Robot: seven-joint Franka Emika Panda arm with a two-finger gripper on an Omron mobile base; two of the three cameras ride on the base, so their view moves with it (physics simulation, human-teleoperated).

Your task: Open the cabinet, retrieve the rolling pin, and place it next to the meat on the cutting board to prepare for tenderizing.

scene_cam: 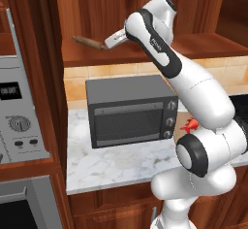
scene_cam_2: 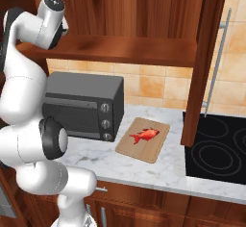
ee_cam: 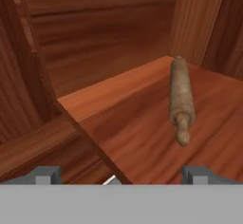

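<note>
The cabinet is open, so that part is done. The rolling pin lies on the shelf inside, and nothing holds it. The gripper is close to it, with its jaws wide apart. The meat waits on the cutting board. Grabbing the pin and carrying it down are left to do.

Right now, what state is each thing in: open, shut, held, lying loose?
cabinet: open, shelf exposed.
rolling pin: lying loose on the cabinet shelf, not held.
gripper: open, empty, short of the rolling pin.
meat: lying on the cutting board.
cutting board: flat on the counter.
toaster oven: door shut.
</note>
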